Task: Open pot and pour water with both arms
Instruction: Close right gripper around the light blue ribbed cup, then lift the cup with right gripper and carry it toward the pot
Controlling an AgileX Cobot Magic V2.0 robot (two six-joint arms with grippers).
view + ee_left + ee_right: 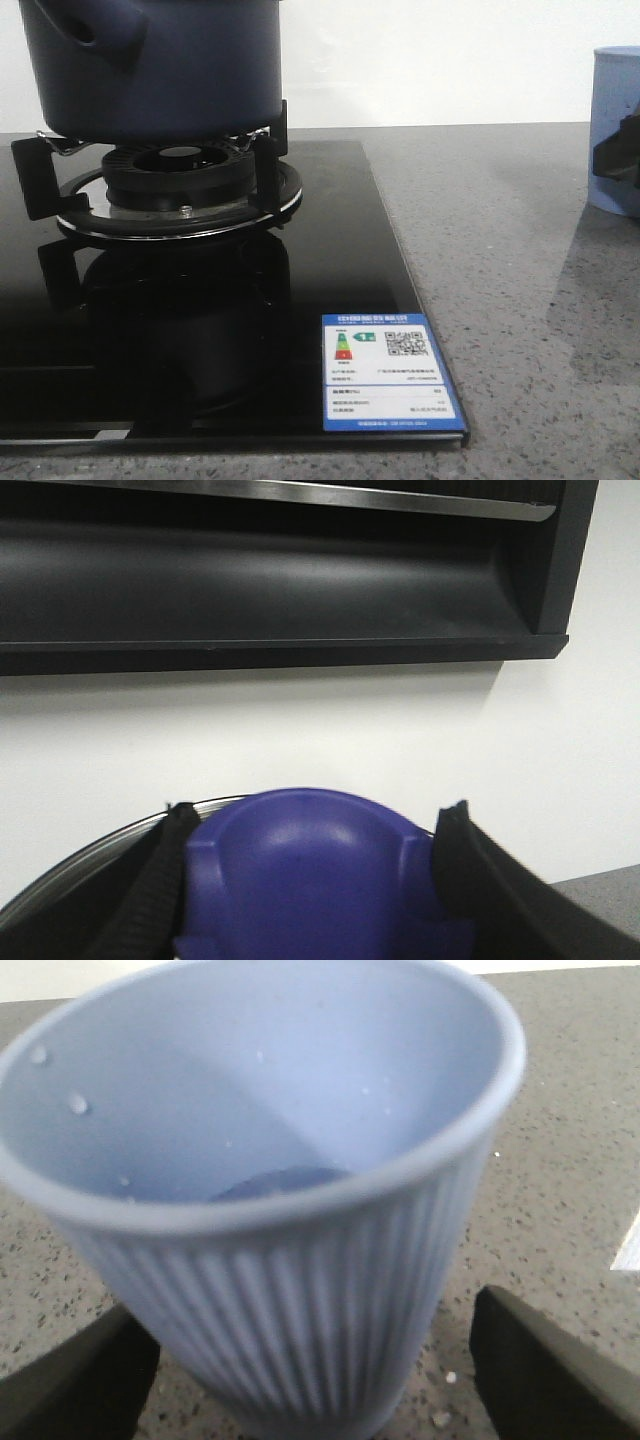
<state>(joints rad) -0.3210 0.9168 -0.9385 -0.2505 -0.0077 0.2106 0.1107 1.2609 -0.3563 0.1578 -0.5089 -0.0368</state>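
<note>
The dark navy pot [150,70] stands on the burner grate at the top left of the front view, its stubby handle [95,25] pointing toward the camera; its top is cut off by the frame. In the left wrist view my left gripper [320,815] is shut on the blue knob [320,880] of the lid, whose steel rim [90,855] curves behind. The light blue ribbed cup [612,130] stands on the counter at the far right. In the right wrist view my right gripper [310,1310] is open, one finger on each side of the cup [270,1160], with gaps.
The burner [180,180] sits in a black glass hob [350,250] with a blue-edged label [390,375] at its front right corner. Grey speckled counter [520,300] lies between the hob and the cup. A dark range hood [280,580] hangs on the white wall above.
</note>
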